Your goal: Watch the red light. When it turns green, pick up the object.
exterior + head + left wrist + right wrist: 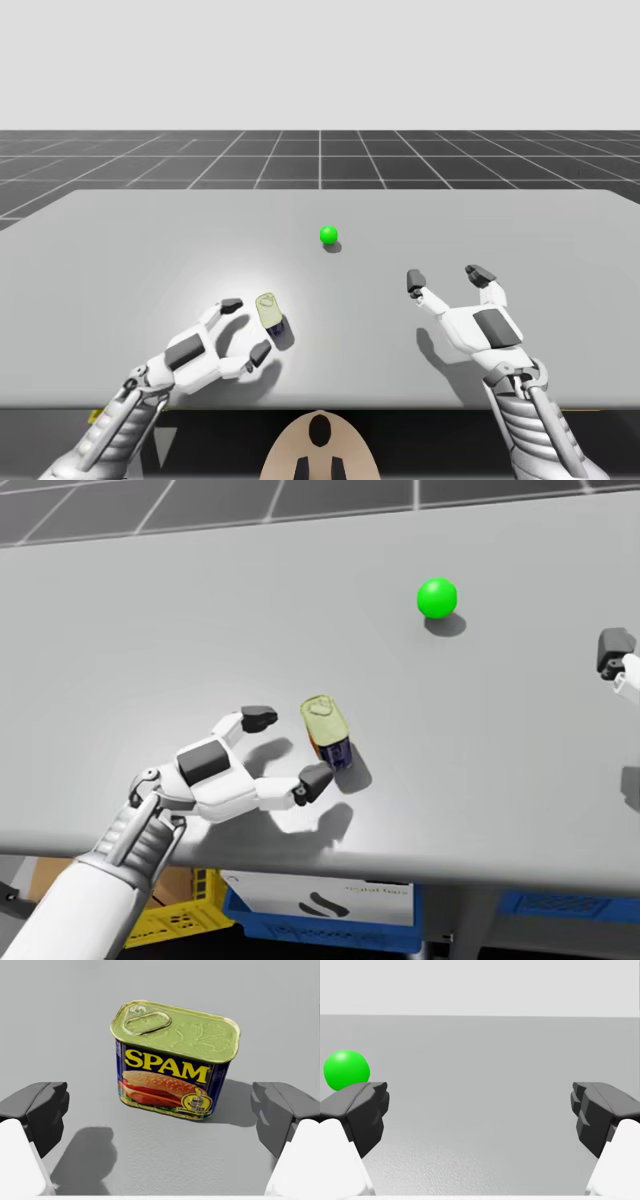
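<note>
Green light (329, 235), blue rectangular can (176, 1035), printed label (165, 1085)

Both arms reach forward, left end effector (246, 328) and right end effector (448, 277) splayed wide, seemingly level.

Green light (328, 235), blue gold-lidded can (172, 1067)

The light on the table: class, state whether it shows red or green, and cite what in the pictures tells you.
Green. The light is a bright green ball in the high, head and right wrist views, with no red on it.
</note>
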Controlling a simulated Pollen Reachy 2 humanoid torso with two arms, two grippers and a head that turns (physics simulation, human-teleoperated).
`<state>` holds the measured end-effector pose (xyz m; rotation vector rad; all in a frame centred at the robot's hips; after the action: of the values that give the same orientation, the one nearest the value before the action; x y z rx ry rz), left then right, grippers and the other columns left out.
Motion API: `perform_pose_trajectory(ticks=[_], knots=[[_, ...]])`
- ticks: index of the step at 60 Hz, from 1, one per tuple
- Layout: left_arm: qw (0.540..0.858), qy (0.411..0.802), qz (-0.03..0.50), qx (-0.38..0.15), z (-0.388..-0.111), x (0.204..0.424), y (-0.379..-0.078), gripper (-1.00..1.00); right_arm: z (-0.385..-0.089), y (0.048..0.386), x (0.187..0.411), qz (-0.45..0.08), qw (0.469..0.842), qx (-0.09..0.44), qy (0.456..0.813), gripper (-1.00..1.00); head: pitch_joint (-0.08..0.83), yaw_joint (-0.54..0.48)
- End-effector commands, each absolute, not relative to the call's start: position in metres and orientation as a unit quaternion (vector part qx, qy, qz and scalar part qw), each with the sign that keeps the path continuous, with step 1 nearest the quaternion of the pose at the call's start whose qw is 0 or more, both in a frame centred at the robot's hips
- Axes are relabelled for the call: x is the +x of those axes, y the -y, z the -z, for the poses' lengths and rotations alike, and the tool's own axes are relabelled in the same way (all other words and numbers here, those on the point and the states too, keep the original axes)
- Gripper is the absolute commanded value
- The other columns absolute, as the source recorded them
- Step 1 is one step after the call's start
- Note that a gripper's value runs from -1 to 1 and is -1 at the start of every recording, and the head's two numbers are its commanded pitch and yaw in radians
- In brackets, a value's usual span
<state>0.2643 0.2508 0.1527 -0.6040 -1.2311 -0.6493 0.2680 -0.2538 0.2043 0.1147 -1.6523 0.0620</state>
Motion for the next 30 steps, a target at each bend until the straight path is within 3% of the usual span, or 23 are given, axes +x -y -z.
perform_pose_trajectory(ticks=[1,30], knots=[[0.728,0.546,0.305,-0.280,-0.148,0.281,-0.235,-1.00,-0.204,0.253,0.268,-0.026,0.675,0.051,0.735,-1.00,0.714,0.20],[0.730,0.540,0.316,-0.276,-0.141,0.308,-0.205,-1.00,-0.206,0.255,0.267,-0.023,0.674,0.053,0.737,-1.00,0.722,0.18]])
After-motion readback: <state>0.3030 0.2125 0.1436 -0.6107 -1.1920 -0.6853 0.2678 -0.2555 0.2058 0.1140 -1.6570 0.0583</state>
